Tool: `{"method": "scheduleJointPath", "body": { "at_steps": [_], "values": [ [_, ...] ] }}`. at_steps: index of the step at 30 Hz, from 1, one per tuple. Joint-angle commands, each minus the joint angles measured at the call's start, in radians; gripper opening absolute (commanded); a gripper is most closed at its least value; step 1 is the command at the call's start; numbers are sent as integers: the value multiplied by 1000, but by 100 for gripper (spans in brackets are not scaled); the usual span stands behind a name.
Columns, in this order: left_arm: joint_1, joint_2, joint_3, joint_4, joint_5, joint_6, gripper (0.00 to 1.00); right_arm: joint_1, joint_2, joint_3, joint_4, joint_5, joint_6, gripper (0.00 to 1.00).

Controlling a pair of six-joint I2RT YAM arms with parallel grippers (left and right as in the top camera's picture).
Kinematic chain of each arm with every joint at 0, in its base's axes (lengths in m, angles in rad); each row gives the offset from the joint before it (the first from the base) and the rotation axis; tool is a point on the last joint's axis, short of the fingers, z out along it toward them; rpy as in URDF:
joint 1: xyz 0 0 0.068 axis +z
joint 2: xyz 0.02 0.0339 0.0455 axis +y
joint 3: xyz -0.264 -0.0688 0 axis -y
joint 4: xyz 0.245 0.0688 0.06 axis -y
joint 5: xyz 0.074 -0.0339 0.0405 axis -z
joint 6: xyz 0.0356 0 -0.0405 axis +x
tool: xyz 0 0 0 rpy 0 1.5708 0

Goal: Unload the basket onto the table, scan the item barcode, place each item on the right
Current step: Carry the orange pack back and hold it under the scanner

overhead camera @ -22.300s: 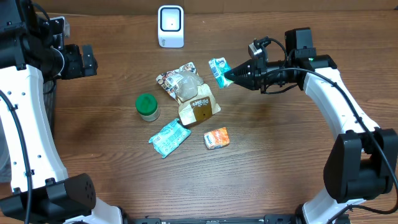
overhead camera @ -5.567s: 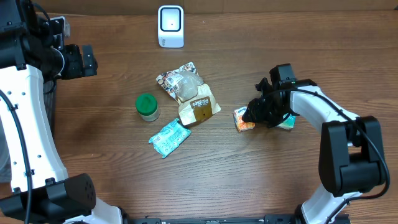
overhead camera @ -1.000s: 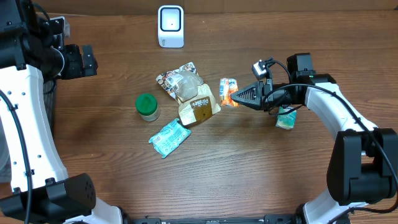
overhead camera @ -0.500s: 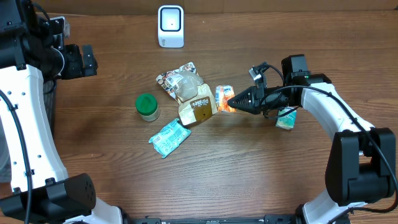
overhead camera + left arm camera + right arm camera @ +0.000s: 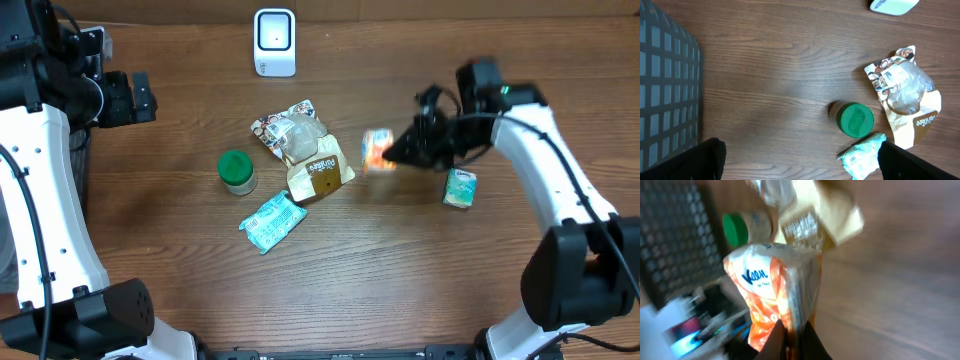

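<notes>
The right fingers (image 5: 774,342) are closed tight on the orange packet (image 5: 377,150), pinching it by one edge so that it stands up from them. In the right wrist view the packet's white and orange face with blue lettering fills the middle of the picture. No barcode can be made out on the side that shows. From overhead the packet is blurred. It hangs above the table (image 5: 400,280), just right of the brown pouch (image 5: 318,170) and apart from it.

The scanner (image 5: 274,42) stands at the far edge of the table, well apart from the packet and up to its left, with its white face and dark window showing from above.

The right teal packet (image 5: 460,187) lies flat on the table beneath the right arm, near the held packet but not touching it. Left of the pouch stands a green-lid jar (image 5: 237,171). Near it, toward the front, the left teal packet (image 5: 272,220) lies at a slant. A crumpled clear bag (image 5: 290,128) with a printed border rests against the top of the pouch.

The left fingers (image 5: 705,157) are spread wide and hold nothing; they show only as dark shapes in the two lower corners of the left wrist view. That arm is off at the far left of the table, well away from all the items, with a black mesh basket (image 5: 665,90) below it at the table's edge.
</notes>
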Motion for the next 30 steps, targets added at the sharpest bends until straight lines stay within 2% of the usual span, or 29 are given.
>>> {"method": "scheduleJointPath", "body": {
  "at_steps": [1, 8, 13, 16, 23, 30],
  "values": [
    [1, 1, -5, 2, 11, 22, 99, 55, -16, 247, -68, 295, 54, 4],
    [1, 1, -5, 2, 11, 22, 100, 173, 57, 643, -89, 663, 111, 4],
    [1, 1, -5, 2, 11, 22, 99, 249, 138, 687, 50, 891, 92, 4],
    [1, 1, -5, 2, 11, 22, 99, 293, 214, 686, 152, 995, 24, 4],
    [1, 1, -5, 2, 11, 22, 100, 388, 426, 686, 521, 1220, -301, 4],
    [1, 1, -5, 2, 11, 22, 100, 451, 622, 686, 937, 1229, -767, 4]
  ]
}}
